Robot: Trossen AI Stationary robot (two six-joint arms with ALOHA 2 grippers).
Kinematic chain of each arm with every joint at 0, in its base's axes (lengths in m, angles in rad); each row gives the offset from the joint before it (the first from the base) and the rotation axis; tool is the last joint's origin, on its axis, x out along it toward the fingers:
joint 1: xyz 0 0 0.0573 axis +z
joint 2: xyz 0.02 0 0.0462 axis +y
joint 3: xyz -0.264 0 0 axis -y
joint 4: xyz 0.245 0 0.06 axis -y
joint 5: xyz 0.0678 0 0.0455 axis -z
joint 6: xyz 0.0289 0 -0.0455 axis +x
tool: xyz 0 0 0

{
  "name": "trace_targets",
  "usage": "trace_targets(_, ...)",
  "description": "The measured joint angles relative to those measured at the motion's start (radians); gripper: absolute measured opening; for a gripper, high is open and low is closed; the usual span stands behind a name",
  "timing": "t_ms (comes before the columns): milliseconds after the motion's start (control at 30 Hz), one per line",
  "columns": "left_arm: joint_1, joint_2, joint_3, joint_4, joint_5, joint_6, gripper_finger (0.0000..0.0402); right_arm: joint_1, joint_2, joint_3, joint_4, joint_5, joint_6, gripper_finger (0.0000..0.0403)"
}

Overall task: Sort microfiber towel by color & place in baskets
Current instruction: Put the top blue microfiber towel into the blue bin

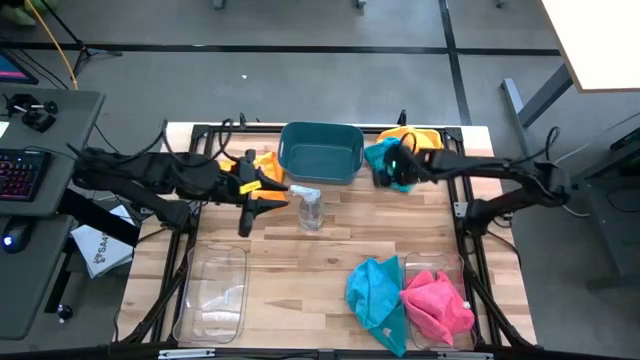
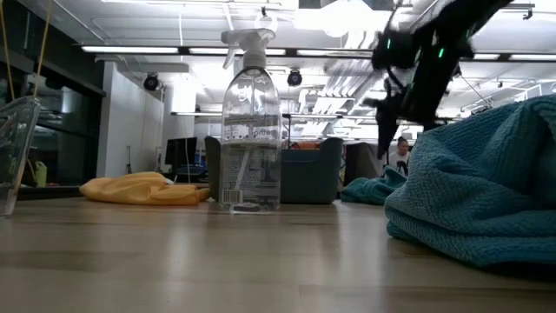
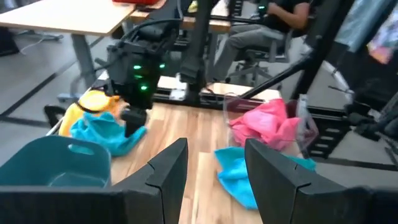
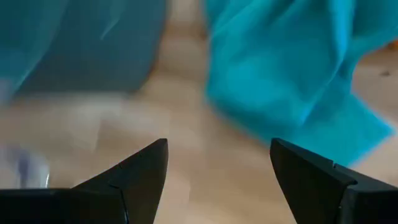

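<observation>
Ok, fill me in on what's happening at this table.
The robot is sorting towels into baskets. The right gripper, fingers open, hovers over a teal towel beside the dark teal basket. The left gripper, also open, sits near the spray bottle. A pink towel lies in the near-right clear basket; the near-left one is empty.

Bare surface (image 1: 300, 265) lies open across the centre of the high view, between the clear basket (image 1: 212, 293) at lower left and the teal towel (image 1: 375, 290) at lower right; the spray bottle (image 1: 309, 207) stands upright in mid-frame, just below the teal basket (image 1: 321, 152); the left end effector (image 1: 246, 212), fingers apart, sits left of the bottle.
</observation>
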Motion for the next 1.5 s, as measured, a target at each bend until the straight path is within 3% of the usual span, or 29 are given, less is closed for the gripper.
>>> trace_targets(200,0.075,0.038,0.000,0.044,-0.056,-0.050,0.0147,-0.197,0.117,-0.052,0.109,-0.054,-0.046,0.0279)
trace_targets(433,0.223,0.026,0.000,0.089,-0.066,0.023,0.0147,-0.202,0.257,-0.045,0.148,-0.048,-0.121,0.0274)
trace_targets(533,0.320,0.011,0.000,0.143,-0.049,0.085,0.0147,-0.177,0.283,-0.045,0.141,-0.020,-0.174,0.0229)
trace_targets(600,0.388,0.005,0.000,0.165,0.010,0.119,0.0147,-0.154,0.269,-0.046,0.136,-0.006,-0.185,0.0161)
trace_targets(667,0.458,-0.002,0.000,0.154,0.088,0.153,0.0147,-0.129,0.228,-0.050,0.115,-0.016,-0.195,0.0066)
trace_targets(733,0.523,-0.008,0.000,0.131,0.170,0.188,0.0147,-0.105,0.144,-0.049,0.073,-0.035,-0.181,0.0022)
trace_targets(833,0.615,-0.011,0.000,0.095,0.291,0.247,0.0147,-0.066,-0.015,0.036,0.009,-0.009,-0.111,0.0019)
trace_targets(933,0.706,-0.012,0.000,0.081,0.396,0.319,0.0147,-0.019,-0.148,0.154,0.008,0.124,-0.100,0.0006)
trace_targets(1067,0.815,-0.012,0.000,0.080,0.510,0.395,0.0147,-0.008,-0.201,0.321,0.067,0.258,-0.173,0.0004)
trace_targets(1233,0.935,-0.012,0.000,0.080,0.695,0.388,0.0147,-0.007,-0.085,0.470,0.161,0.227,-0.283,0.0002)
trace_targets(1367,0.977,-0.012,0.000,0.080,0.841,0.324,0.0147,0.006,0.089,0.530,0.234,0.112,-0.312,0.0002)
trace_targets(1500,0.974,-0.013,0.000,0.071,0.898,0.263,0.0147,0.022,0.257,0.555,0.281,-0.023,-0.313,0.0001)
